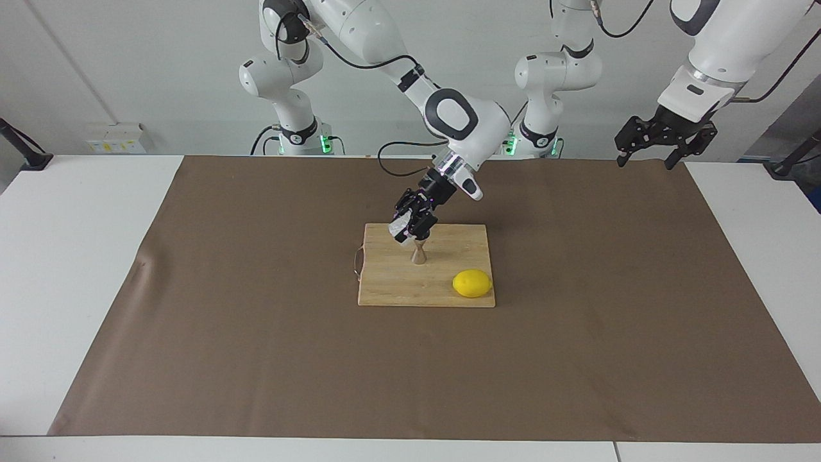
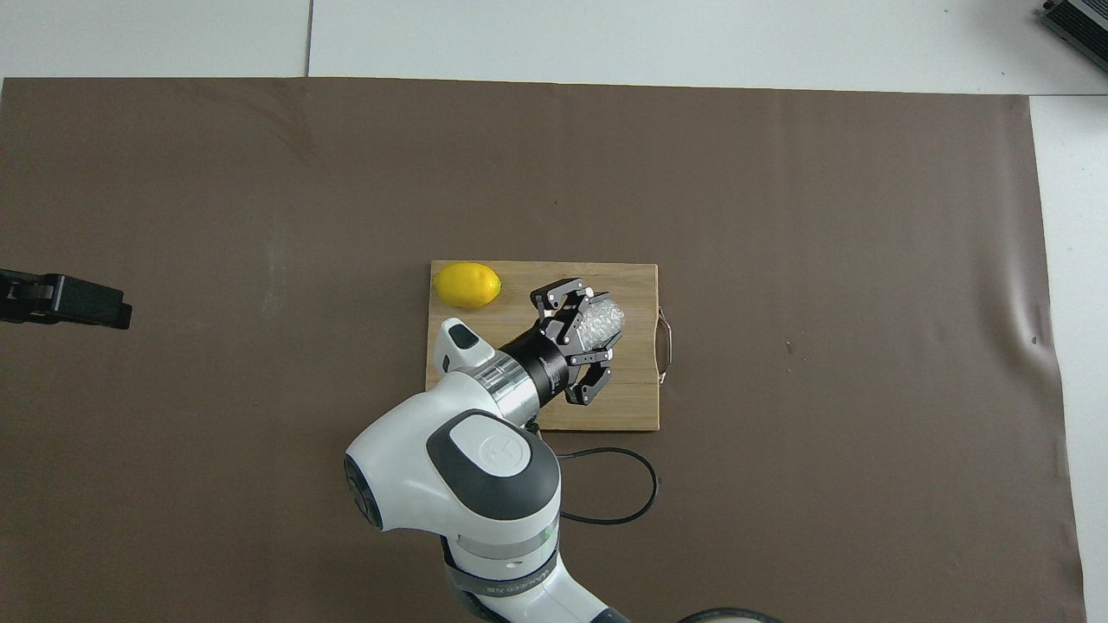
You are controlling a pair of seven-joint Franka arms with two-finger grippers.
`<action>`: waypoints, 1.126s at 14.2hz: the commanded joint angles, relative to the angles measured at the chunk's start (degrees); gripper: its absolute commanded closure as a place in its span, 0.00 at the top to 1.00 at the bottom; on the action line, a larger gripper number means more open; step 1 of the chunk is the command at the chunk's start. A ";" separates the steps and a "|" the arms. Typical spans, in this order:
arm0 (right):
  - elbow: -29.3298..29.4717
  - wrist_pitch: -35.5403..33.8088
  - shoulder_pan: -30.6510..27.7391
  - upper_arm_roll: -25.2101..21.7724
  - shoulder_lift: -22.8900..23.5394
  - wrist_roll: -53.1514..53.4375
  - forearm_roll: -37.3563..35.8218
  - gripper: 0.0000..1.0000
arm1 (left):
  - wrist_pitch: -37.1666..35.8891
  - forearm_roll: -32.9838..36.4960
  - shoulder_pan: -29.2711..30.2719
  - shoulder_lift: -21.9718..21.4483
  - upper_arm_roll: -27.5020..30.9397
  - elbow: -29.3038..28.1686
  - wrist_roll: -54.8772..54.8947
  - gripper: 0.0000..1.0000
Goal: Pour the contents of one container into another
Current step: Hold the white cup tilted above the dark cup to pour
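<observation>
On the wooden cutting board [image 1: 397, 282] at the middle of the brown mat [image 1: 256, 321], the steel jigger [image 1: 419, 254] stands upright, its long axis vertical, the narrow waist between the two cones visible in the facing view. A lemon [image 1: 472, 283] lies on the same board, at the corner farther from the robots and toward the left arm's end of the table, apart from the jigger.

Over the board, the right gripper [image 1: 405, 231] is clamped on the textured glass cup [image 1: 399, 228]. The cup is raised off the board and tipped over, its axis lying well away from vertical; its free end points away from the wrist toward the right arm's end of the table and slants downward. It sits just above and beside the jigger's upper cone. Whether the two touch cannot be told. In the overhead view the gripper and cup [image 2: 601, 322] cover the jigger.

The board's metal handle loop [image 2: 665, 344] faces the right arm's end of the table.

Well away from the board, the left gripper [image 1: 644, 154] waits above the mat's edge at its own end of the table, fingers spread apart and holding nothing.
</observation>
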 commanded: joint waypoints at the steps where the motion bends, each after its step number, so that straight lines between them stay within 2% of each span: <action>1: -2.95 1.73 -0.58 0.34 -1.85 1.71 -2.75 0.11 | -1.23 0.70 0.18 -0.38 0.35 0.29 1.02 1.00; 9: -8.57 3.14 -0.14 0.42 -4.14 6.90 -8.03 0.11 | -1.75 0.52 0.27 0.15 0.35 0.38 1.02 1.00; 16: -8.67 3.14 0.03 0.42 -4.23 6.99 -9.09 0.11 | -1.84 0.87 0.27 0.77 0.35 0.64 0.93 1.00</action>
